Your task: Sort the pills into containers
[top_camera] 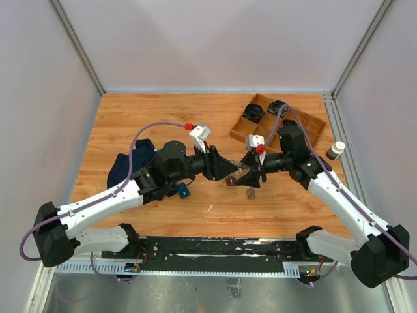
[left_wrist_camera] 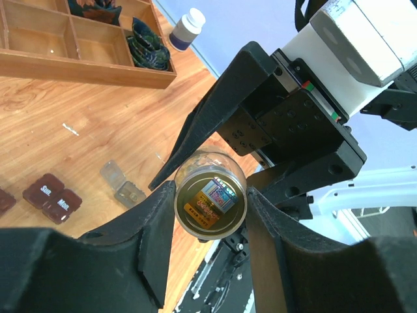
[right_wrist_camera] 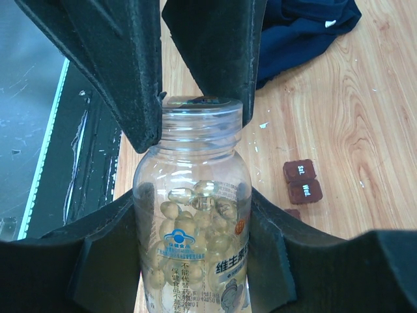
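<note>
Top view: the two arms meet over the wooden tabletop (top_camera: 163, 117). The left fingers (top_camera: 220, 168) and right fingers (top_camera: 254, 166) point at each other with the clear pill bottle (top_camera: 241, 172) bridged between them, lifted off the wood. Well beyond the right fingers are a divided wooden tray (top_camera: 306, 127) and a white-capped bottle (top_camera: 336, 150). A dark blue cloth (top_camera: 127, 166) lies behind the left fingers.

Left wrist view: the left fingers (left_wrist_camera: 153, 241) press on either side of the bottle's round top end (left_wrist_camera: 210, 202), which faces the camera and looks gold inside. Down to the left of those fingers, two dark-brown square containers (left_wrist_camera: 52, 195) with pale day labels lie touching each other on the tabletop, with small clear lids (left_wrist_camera: 120, 186) just beside them.

Right wrist view: the right fingers (right_wrist_camera: 104, 261) clamp the bottle's labelled body (right_wrist_camera: 192, 248), and the left pair pinches the ribbed top past it. The pills (right_wrist_camera: 195, 222) are pale yellow, glossy, oval softgels heaped in the lower half.

The bottle looks like light, stiff, smooth plastic that could slip or twist, so the straight body wall is the safer hold and the ribbed top gives bite for turning. The softgels look slick, squashy and likely to roll. The containers look tiny and light, and easily nudged.
</note>
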`<action>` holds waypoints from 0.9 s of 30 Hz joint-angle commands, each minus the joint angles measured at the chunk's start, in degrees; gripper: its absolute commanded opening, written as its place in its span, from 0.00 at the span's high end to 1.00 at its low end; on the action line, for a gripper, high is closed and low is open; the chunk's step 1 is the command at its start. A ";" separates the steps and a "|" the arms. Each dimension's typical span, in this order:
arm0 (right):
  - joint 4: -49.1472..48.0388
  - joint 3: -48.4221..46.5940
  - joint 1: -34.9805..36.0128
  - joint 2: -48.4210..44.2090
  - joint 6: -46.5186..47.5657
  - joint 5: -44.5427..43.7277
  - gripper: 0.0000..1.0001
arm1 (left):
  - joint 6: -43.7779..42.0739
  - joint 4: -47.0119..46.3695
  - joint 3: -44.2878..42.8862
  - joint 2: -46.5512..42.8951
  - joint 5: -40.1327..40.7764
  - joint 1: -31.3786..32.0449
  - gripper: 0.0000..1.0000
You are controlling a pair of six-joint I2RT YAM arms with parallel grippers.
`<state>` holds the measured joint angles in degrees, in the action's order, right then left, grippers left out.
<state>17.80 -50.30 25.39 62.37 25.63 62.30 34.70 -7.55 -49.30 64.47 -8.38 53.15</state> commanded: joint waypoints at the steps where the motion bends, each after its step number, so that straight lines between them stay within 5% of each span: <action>1: -1.54 -0.67 -0.56 -0.39 -0.49 0.74 0.99 | -1.30 -0.05 -1.95 0.98 -2.37 0.63 0.58; 8: -1.62 -0.56 -0.78 -0.91 -0.33 2.77 0.99 | -6.86 -6.07 2.18 0.97 -8.70 0.64 0.67; 16: -1.65 -0.25 -0.86 -1.70 0.25 6.43 0.99 | -27.93 -18.00 8.63 1.63 -25.23 -0.54 0.69; 22: -1.64 -0.25 -0.95 -2.11 0.30 7.10 0.99 | -38.95 -18.26 7.97 4.24 -41.85 -5.32 0.69; 27: -1.67 -0.23 -0.95 -2.21 0.30 7.22 0.99 | -44.32 -15.43 5.38 6.24 -43.23 -7.22 0.67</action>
<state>21.17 -49.87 25.32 61.67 25.76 66.06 -2.46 -27.88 -42.48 67.88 -42.83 46.11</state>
